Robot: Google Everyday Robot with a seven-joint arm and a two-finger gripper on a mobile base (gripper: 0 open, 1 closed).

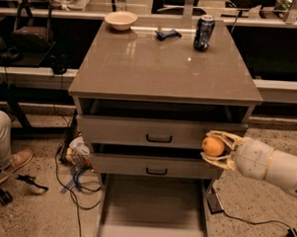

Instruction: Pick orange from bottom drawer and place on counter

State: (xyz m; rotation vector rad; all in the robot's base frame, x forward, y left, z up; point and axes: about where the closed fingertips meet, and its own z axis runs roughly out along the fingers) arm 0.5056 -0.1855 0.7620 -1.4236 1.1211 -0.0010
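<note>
Gripper (pixel 209 147) clamped on orange (pixel 213 146) | below counter (pixel 156 61), beside 2 drawer fronts (pixel 133 133) | can (pixel 203 32), bowl (pixel 121 19) atop

We see a smooth cream-white arm (pixel 284 171), a thin gold band (pixel 266 164) at its rounded wrist, and a pale gripper (pixel 210 147) beside the cabinet (pixel 123 131).

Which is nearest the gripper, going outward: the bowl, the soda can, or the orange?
1. orange, held in the gripper, below the counter's front right corner.
2. soda can, counter's back right.
3. bowl, back left.
</note>
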